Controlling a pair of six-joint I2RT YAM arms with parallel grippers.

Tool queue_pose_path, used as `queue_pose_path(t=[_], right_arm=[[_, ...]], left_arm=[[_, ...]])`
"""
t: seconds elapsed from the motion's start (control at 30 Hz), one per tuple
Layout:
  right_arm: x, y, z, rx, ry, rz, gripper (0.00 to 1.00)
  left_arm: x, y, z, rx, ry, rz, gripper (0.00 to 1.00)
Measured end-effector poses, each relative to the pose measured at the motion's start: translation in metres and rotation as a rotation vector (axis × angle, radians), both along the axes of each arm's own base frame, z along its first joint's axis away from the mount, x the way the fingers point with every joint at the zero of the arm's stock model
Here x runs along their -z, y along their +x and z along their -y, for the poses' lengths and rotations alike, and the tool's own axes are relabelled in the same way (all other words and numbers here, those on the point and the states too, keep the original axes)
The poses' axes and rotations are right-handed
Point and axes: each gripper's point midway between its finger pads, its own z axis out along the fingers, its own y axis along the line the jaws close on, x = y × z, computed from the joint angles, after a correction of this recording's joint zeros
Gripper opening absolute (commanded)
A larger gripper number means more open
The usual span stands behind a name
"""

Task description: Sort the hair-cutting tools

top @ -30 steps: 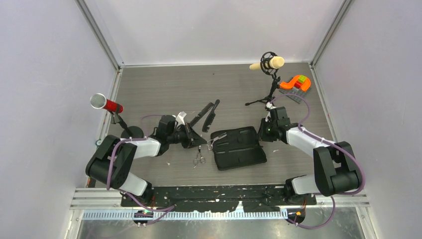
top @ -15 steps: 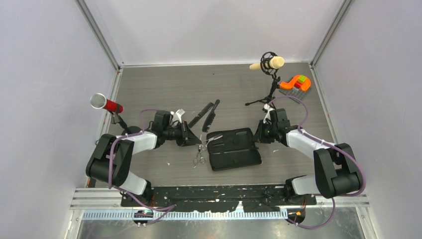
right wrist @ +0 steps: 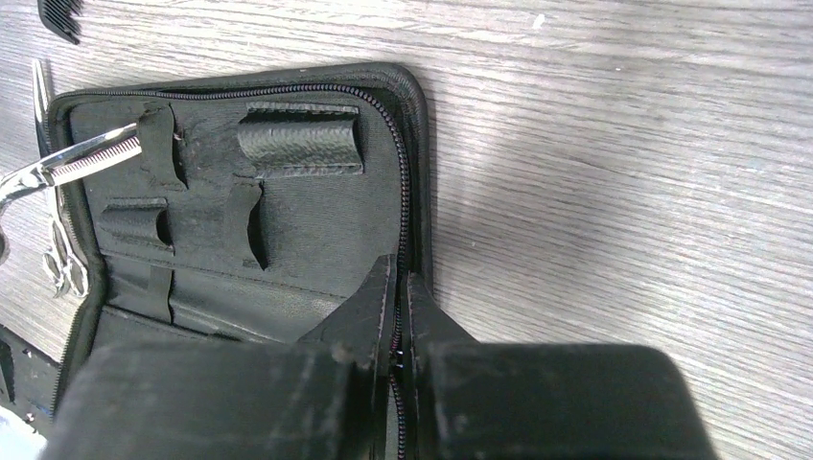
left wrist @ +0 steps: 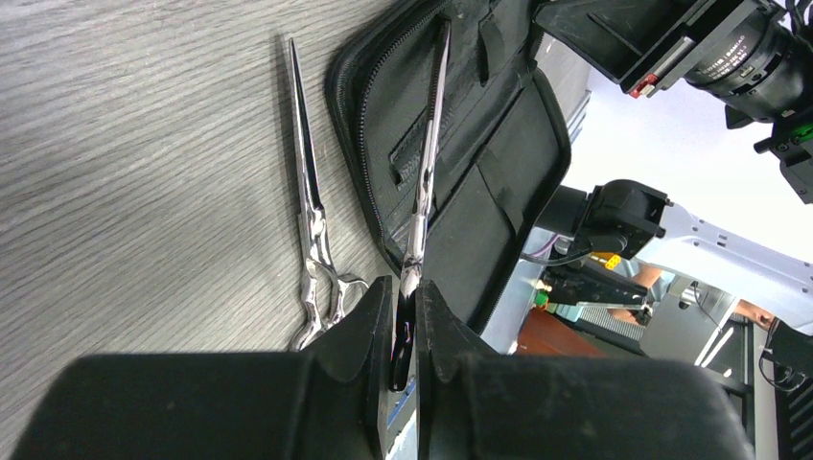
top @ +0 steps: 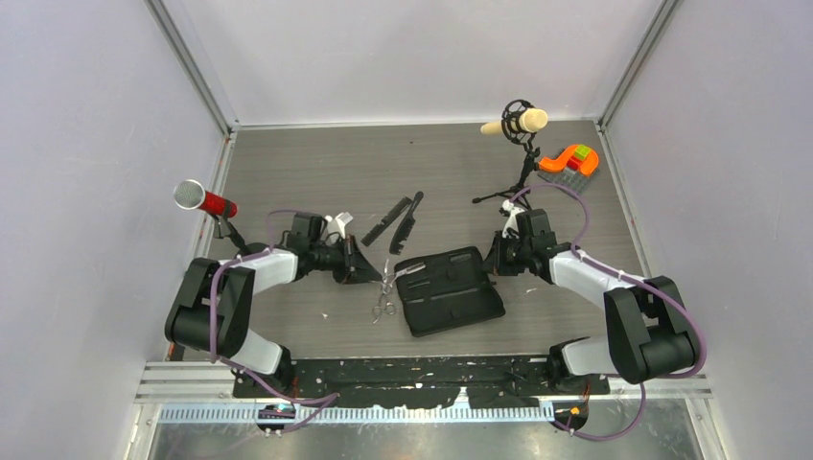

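Observation:
An open black zippered case point(top: 451, 292) lies mid-table. My left gripper point(top: 372, 267) point(left wrist: 405, 287) is shut on the handle of one silver pair of scissors point(left wrist: 427, 144). Its blades reach over the case's left half point(left wrist: 499, 153), and in the right wrist view their tip sits at a strap loop point(right wrist: 153, 134). The second pair of scissors point(top: 385, 303) point(left wrist: 309, 211) lies flat on the table beside the case. Two black combs point(top: 398, 220) lie behind it. My right gripper point(top: 493, 261) point(right wrist: 396, 273) is shut on the case's zippered right edge point(right wrist: 414, 172).
A red microphone point(top: 203, 199) stands at the left, close behind my left arm. A beige microphone on a tripod point(top: 518, 123) stands behind my right arm. An orange block toy point(top: 570, 158) sits at the far right. Walls close in three sides.
My right jaws have closed on the case's edge. The case has shifted and turned slightly leftward. My left gripper has drawn back to the left with the scissors.

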Motion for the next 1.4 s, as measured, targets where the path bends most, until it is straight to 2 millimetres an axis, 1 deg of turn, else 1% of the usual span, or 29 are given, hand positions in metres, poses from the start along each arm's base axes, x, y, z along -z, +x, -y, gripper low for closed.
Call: queue_pose_path(t=[0.07, 0.1, 0.17, 0.27, 0.33, 0.53, 0.67, 0.77, 0.83, 0.93, 1.03, 1.13, 1.2, 1.3, 1.4], right_arm=[[0.0, 0.0, 0.0, -0.004, -0.002, 0.002, 0.05], [0.0, 0.0, -0.001, -0.005, -0.003, 0.002, 0.05], [0.0, 0.0, -0.001, -0.006, -0.004, 0.002, 0.05], [0.0, 0.0, -0.002, -0.008, -0.002, 0.003, 0.05], [0.0, -0.001, -0.003, -0.012, -0.001, 0.004, 0.05], [0.0, -0.001, -0.003, -0.014, -0.002, 0.004, 0.07], [0.0, -0.001, -0.003, -0.015, -0.006, 0.005, 0.09], [-0.003, -0.001, -0.004, -0.015, -0.011, 0.016, 0.09], [-0.005, -0.001, -0.004, -0.015, -0.014, 0.026, 0.09], [-0.006, -0.001, -0.004, -0.016, -0.019, 0.033, 0.09], [-0.005, -0.001, -0.003, -0.015, -0.026, 0.031, 0.09], [-0.005, -0.002, -0.002, -0.013, -0.032, 0.029, 0.08], [-0.004, -0.002, -0.002, -0.014, -0.036, 0.028, 0.08], [-0.004, -0.003, -0.001, -0.012, -0.042, 0.026, 0.08], [-0.003, -0.003, -0.001, -0.012, -0.044, 0.026, 0.08]], left_arm=[[0.001, 0.0, 0.001, 0.001, 0.005, -0.006, 0.18], [0.002, 0.0, 0.0, -0.002, 0.012, -0.01, 0.26], [0.007, 0.0, -0.002, -0.016, 0.04, -0.021, 0.35], [0.027, -0.003, -0.01, -0.056, 0.133, -0.073, 0.47], [0.035, -0.006, -0.016, -0.078, 0.177, -0.101, 0.51], [0.029, 0.001, -0.022, -0.112, 0.257, -0.062, 0.61], [0.023, 0.002, -0.033, -0.14, 0.368, 0.005, 0.61], [0.013, -0.002, -0.035, -0.128, 0.449, 0.072, 0.6], [0.002, -0.004, -0.03, -0.09, 0.503, 0.139, 0.58], [-0.013, -0.008, -0.012, -0.006, 0.563, 0.243, 0.53], [-0.021, -0.012, 0.004, 0.07, 0.605, 0.304, 0.46], [-0.014, -0.014, 0.014, 0.132, 0.657, 0.313, 0.41], [-0.004, -0.017, 0.017, 0.171, 0.701, 0.299, 0.38], [0.012, -0.021, 0.018, 0.226, 0.76, 0.278, 0.36], [0.019, -0.02, 0.019, 0.26, 0.794, 0.27, 0.35]])
